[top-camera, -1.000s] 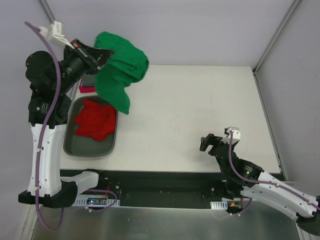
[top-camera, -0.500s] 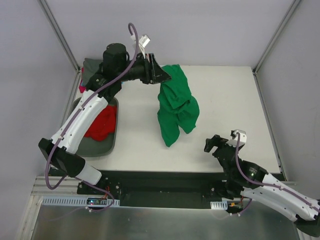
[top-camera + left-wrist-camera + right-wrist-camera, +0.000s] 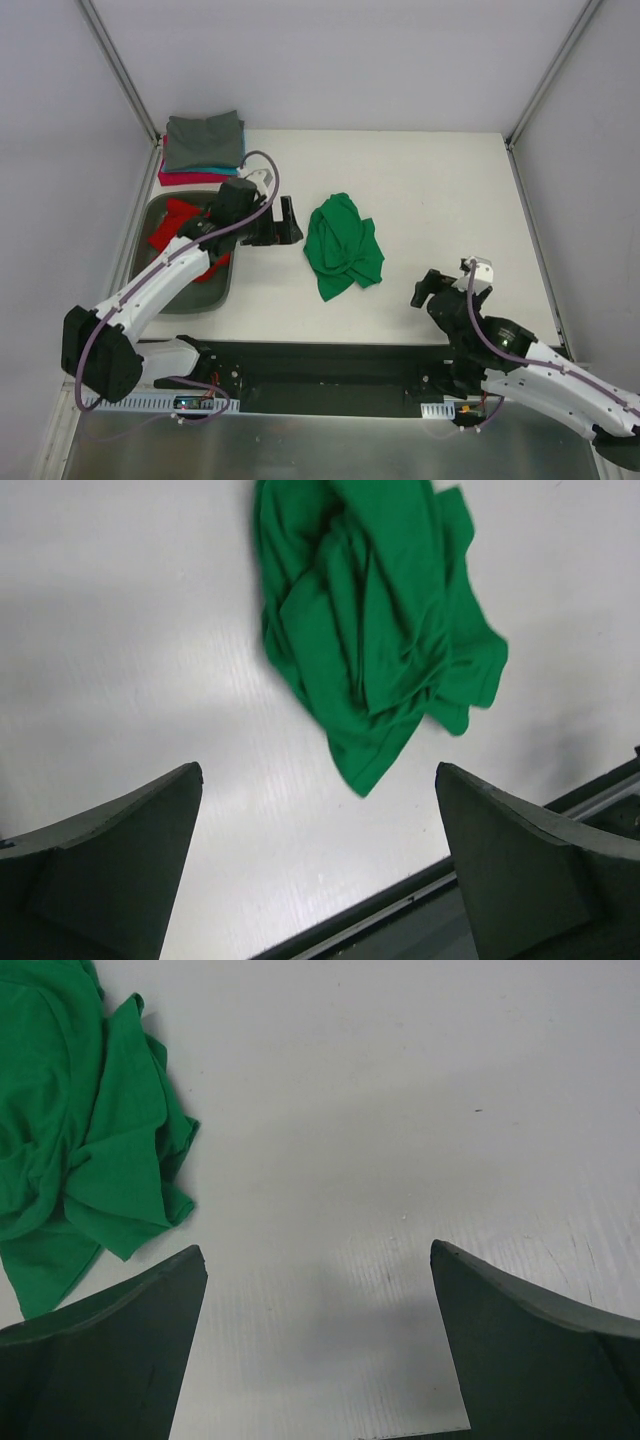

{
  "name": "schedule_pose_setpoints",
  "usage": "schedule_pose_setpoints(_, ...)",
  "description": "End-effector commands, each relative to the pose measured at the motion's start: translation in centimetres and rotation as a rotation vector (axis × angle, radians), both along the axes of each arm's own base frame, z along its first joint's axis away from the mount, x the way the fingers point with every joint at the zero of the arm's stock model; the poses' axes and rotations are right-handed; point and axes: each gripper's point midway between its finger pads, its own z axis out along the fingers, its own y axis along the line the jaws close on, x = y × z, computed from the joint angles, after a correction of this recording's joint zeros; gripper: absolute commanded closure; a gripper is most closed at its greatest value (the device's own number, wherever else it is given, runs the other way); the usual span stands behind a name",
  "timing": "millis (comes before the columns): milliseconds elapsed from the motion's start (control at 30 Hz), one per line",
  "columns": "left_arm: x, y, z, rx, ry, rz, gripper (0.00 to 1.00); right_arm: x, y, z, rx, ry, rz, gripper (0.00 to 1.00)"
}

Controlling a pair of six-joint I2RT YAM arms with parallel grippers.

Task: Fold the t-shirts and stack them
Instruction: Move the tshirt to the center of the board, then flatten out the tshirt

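Note:
A bright green t-shirt [image 3: 343,246] lies crumpled in a heap on the white table [image 3: 430,190], near its middle. It also shows in the left wrist view [image 3: 375,630] and at the left edge of the right wrist view [image 3: 70,1130]. My left gripper [image 3: 287,222] stands open just left of the heap, nothing between its fingers [image 3: 110,870]. A red t-shirt [image 3: 180,232] lies bunched in the grey tray [image 3: 215,290], partly under the left arm. Folded grey [image 3: 203,138], teal and pink-magenta t-shirts form a stack at the back left. My right gripper [image 3: 445,284] is open and empty near the front right.
The grey metal tray sits along the table's left side, below the folded stack. Slanted frame posts [image 3: 120,65] rise at the back corners. The table's front edge [image 3: 330,343] runs just before the arm bases.
The left arm swung the green t-shirt from high at the back left down over the table, opened its jaws and let it fall into a heap. The right arm barely moved.

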Motion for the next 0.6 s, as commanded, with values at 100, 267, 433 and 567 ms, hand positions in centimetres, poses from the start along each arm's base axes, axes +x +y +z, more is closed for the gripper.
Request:
schedule_pose_setpoints(100,-4.6,-0.7,-3.5,-0.156,0.07,-0.054,0.01,0.8,6.3,-0.1,-0.062,0.088,0.253,0.04)
schedule_pose_setpoints(267,-6.4,-1.4,-6.4,-0.194,0.165,-0.1,0.01,2.7,10.0,-0.6,-0.111,0.123,0.347,0.02)
schedule_pose_setpoints(433,-7.2,-2.5,-8.7,-0.24,0.228,-0.082,0.01,6.2,12.1,-1.2,-0.041,0.183,0.37,0.07)
schedule_pose_setpoints(567,-7.3,-3.7,-10.4,-0.184,0.271,-0.055,0.05,7.7,13.1,-1.7,-0.013,0.227,0.396,0.08)
